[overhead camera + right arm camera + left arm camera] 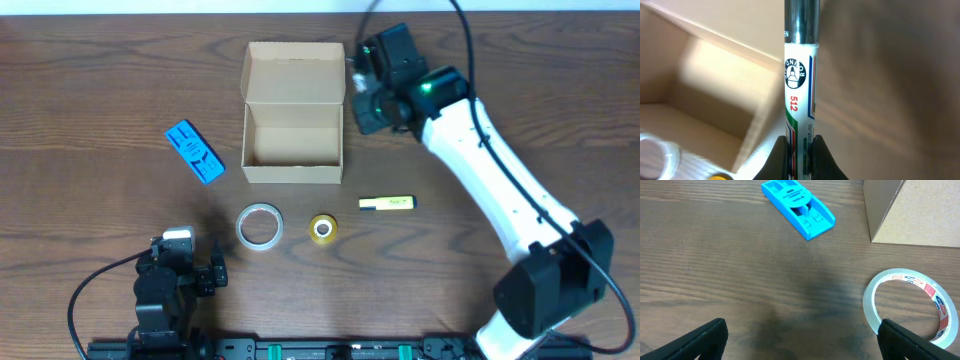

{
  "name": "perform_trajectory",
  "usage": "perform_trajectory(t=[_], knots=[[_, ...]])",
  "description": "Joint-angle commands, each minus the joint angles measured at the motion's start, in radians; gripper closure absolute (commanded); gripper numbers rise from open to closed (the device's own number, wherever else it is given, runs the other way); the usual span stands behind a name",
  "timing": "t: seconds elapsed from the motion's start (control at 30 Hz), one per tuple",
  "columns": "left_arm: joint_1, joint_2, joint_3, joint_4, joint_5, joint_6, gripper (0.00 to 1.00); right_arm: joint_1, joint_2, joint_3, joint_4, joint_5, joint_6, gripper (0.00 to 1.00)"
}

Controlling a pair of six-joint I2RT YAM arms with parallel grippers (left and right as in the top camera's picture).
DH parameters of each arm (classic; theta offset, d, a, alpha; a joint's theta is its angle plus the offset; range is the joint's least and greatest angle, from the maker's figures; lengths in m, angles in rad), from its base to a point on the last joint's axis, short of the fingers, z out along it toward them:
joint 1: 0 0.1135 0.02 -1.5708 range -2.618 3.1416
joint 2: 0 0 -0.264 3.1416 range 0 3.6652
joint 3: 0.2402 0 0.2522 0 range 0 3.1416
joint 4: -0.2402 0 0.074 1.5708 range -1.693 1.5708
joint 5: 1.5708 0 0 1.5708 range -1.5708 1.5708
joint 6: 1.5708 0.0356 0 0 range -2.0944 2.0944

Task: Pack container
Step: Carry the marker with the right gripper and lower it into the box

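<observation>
Sitting open toward 12 o'clock on the overhead view's wooden table (90, 80), the container (292, 172) has its lid flap standing up along the far side. The right gripper (365, 85) hovers just beside the box's wall at 3 o'clock; its jaws are hard to make out from here. A blue plastic tool (193, 151) lies at the box's 9 o'clock. At 6 o'clock from the box are a clear tape roll (259, 225) and a yellow tape roll (322, 228), with a yellow highlighter (386, 203) toward 4 o'clock. The left gripper (180, 255) rests at 7 o'clock, well apart from the box.

In the left wrist view the left gripper (802, 335) has its fingers (700, 340) spread wide with nothing between them. The blue plastic tool (797, 207) is at 12 o'clock, the container (920, 210) corner at 2 o'clock, the clear tape roll (912, 305) at 4 o'clock.

In the right wrist view the right gripper (800, 150) is clamped on a marker pen (799, 95), white with red "512" and a dark cap. The container (700, 75) lies blurred toward 9 o'clock.
</observation>
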Motion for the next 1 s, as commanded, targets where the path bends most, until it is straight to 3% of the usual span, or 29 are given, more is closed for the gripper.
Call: perform_trajectory(t=[0.0,0.27,0.97], knots=[[-0.005,-0.006,-0.009,-0.002,-0.008,0.014,0.05,0.06,0.019,0.008,0.027,-0.009,-0.173,0.99],[-0.005,-0.006,-0.009,-0.003,-0.008,0.014,0.05,0.154,0.094,0.008,0.129,-0.009,-0.325,0.98],[-0.005,-0.006,-0.009,-0.003,-0.008,0.014,0.05,0.204,0.308,0.007,0.124,-0.009,-0.35,0.97]])
